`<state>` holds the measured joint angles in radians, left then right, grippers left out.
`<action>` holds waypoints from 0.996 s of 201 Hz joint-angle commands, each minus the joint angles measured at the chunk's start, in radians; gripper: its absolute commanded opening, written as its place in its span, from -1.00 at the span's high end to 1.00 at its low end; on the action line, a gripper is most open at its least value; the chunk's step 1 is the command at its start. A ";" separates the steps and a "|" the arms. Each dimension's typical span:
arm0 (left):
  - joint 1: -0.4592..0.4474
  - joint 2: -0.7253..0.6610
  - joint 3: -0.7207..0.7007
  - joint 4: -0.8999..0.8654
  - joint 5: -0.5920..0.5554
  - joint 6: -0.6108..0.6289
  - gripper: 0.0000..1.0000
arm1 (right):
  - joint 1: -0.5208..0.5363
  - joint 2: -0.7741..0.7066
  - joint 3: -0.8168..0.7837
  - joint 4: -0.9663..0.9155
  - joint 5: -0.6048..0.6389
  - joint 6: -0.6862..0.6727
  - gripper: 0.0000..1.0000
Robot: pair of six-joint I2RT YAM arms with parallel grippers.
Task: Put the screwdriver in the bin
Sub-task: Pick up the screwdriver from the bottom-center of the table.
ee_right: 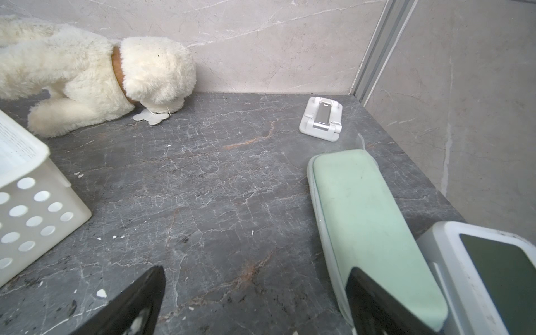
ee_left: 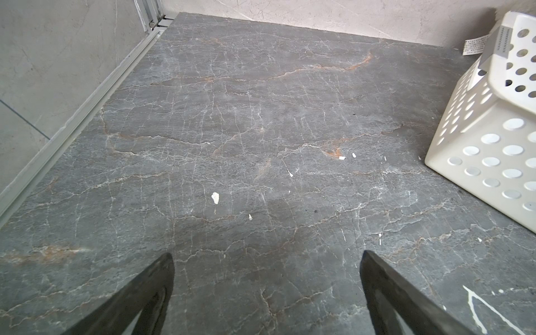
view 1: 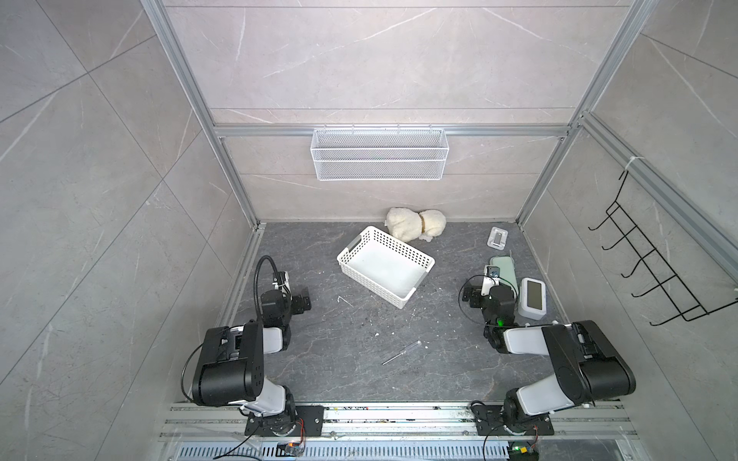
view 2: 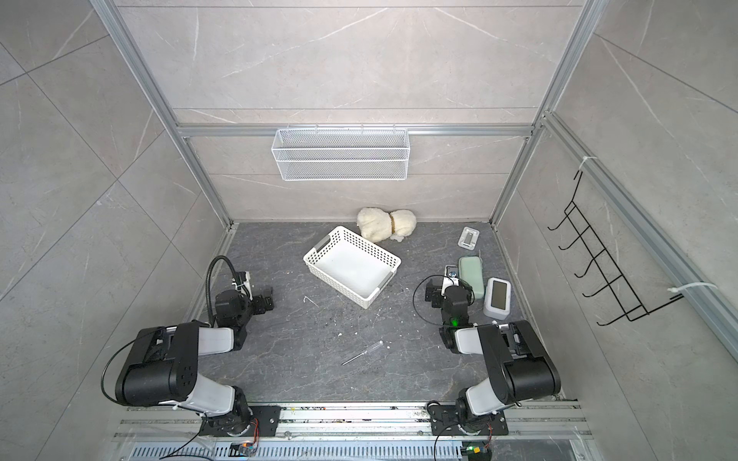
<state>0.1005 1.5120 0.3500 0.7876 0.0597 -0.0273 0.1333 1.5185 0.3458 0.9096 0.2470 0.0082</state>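
The screwdriver (view 1: pixel 401 352) (view 2: pixel 362 353), clear-handled with a thin silver shaft, lies flat on the dark table toward the front middle, between both arms. The bin (view 1: pixel 371 285) (view 2: pixel 339 281), a white perforated basket, sits at an angle in the middle of the table and looks empty. A corner of it shows in the left wrist view (ee_left: pixel 493 145) and in the right wrist view (ee_right: pixel 29 203). My left gripper (view 1: pixel 303 303) (ee_left: pixel 266 255) hovers open left of the bin, holding nothing. My right gripper (view 1: pixel 473 293) (ee_right: pixel 255 271) is open right of the bin, beside a green case.
A white plush toy (view 1: pixel 415 223) lies at the back wall behind the bin. A green case (view 1: pixel 505 271), a white screen device (view 1: pixel 533 297) and a small white stand (view 1: pixel 498 238) crowd the right side. A bent whitish wire (view 1: pixel 344 299) lies left of the bin. A wire-mesh basket (view 1: pixel 379 153) hangs on the wall.
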 commanded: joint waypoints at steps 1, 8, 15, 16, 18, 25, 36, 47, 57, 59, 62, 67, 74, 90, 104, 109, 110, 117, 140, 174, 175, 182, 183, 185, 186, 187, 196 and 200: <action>-0.002 -0.010 0.017 0.045 -0.006 0.010 -1.00 | 0.000 -0.001 -0.001 0.000 0.017 0.022 -0.98; -0.002 -0.010 0.018 0.046 -0.006 0.009 -1.00 | 0.000 -0.002 -0.001 0.000 0.017 0.021 -0.98; -0.002 -0.010 0.018 0.046 -0.006 0.009 -1.00 | -0.001 0.000 -0.001 -0.001 0.017 0.022 -0.98; -0.002 -0.010 0.017 0.046 -0.006 0.010 -1.00 | 0.000 -0.001 -0.001 0.000 0.017 0.022 -0.98; -0.002 -0.010 0.018 0.046 -0.006 0.009 -1.00 | 0.000 -0.001 -0.001 0.000 0.017 0.021 -0.98; -0.002 -0.010 0.017 0.046 -0.006 0.010 -1.00 | 0.000 0.000 0.000 0.000 0.017 0.021 -0.98; -0.002 -0.010 0.018 0.046 -0.006 0.010 -1.00 | 0.000 0.000 0.000 -0.001 0.017 0.021 -0.98; -0.002 -0.010 0.018 0.046 -0.005 0.008 -1.00 | 0.000 0.000 0.001 -0.002 0.017 0.022 -0.98; -0.002 -0.010 0.018 0.046 -0.006 0.010 -1.00 | 0.000 0.000 0.001 0.000 0.017 0.021 -0.98; -0.002 -0.009 0.018 0.046 -0.006 0.010 -1.00 | 0.000 -0.002 0.000 0.000 0.017 0.021 -0.98; -0.001 -0.009 0.018 0.047 -0.006 0.010 -1.00 | 0.000 -0.002 -0.001 0.000 0.017 0.021 -0.98; -0.002 -0.010 0.018 0.045 -0.006 0.009 -1.00 | -0.001 -0.002 -0.001 0.000 0.017 0.022 -0.98; -0.002 -0.009 0.020 0.045 -0.006 0.010 -1.00 | 0.000 -0.003 -0.003 0.004 0.016 0.021 -0.98; -0.002 -0.012 0.016 0.048 -0.006 0.010 -1.00 | 0.000 -0.003 -0.005 0.006 0.016 0.021 -0.98; -0.002 -0.012 0.015 0.050 -0.006 0.010 -1.00 | 0.000 -0.013 -0.007 0.007 0.029 0.028 -0.98; -0.002 -0.012 0.015 0.050 -0.006 0.011 -1.00 | 0.000 -0.027 -0.008 -0.008 0.035 0.031 -0.98; -0.002 -0.012 0.015 0.050 -0.006 0.011 -1.00 | 0.000 -0.029 -0.008 -0.011 0.035 0.032 -0.98; -0.002 -0.013 0.016 0.052 -0.009 0.010 -1.00 | 0.000 -0.047 -0.018 -0.018 0.030 0.037 -0.98; -0.002 -0.110 0.048 -0.077 -0.005 0.010 -1.00 | -0.001 -0.055 -0.057 0.067 0.020 0.025 -0.98; -0.018 -0.300 0.108 -0.327 0.107 0.091 -1.00 | 0.000 -0.189 0.010 -0.171 0.001 0.015 -0.98; -0.018 -0.306 0.112 -0.349 0.112 0.095 -1.00 | 0.001 -0.192 0.012 -0.178 -0.003 0.013 -0.98; -0.028 -0.338 0.135 -0.415 0.132 0.120 -1.00 | 0.001 -0.210 0.028 -0.219 -0.032 0.001 -0.98; -0.030 -0.342 0.138 -0.423 0.136 0.122 -1.00 | 0.000 -0.211 0.030 -0.223 -0.038 -0.001 -0.98; -0.033 -0.351 0.144 -0.437 0.141 0.130 -1.00 | 0.000 -0.215 0.033 -0.231 -0.047 -0.004 -0.98; -0.035 -0.355 0.148 -0.446 0.144 0.134 -1.00 | 0.000 -0.217 0.035 -0.234 -0.052 -0.006 -0.98; -0.035 -0.360 0.151 -0.453 0.150 0.137 -1.00 | -0.001 -0.220 0.036 -0.238 -0.057 -0.008 -0.98; -0.050 -0.395 0.175 -0.513 0.181 0.173 -1.00 | 0.000 -0.239 0.048 -0.260 -0.107 -0.028 -0.98; -0.057 -0.406 0.185 -0.537 0.193 0.187 -1.00 | 0.000 -0.250 0.055 -0.273 -0.131 -0.038 -0.98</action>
<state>0.0765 1.1896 0.4625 0.4595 0.1394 0.0444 0.1329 1.3247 0.3477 0.7685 0.2276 0.0116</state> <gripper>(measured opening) 0.999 0.990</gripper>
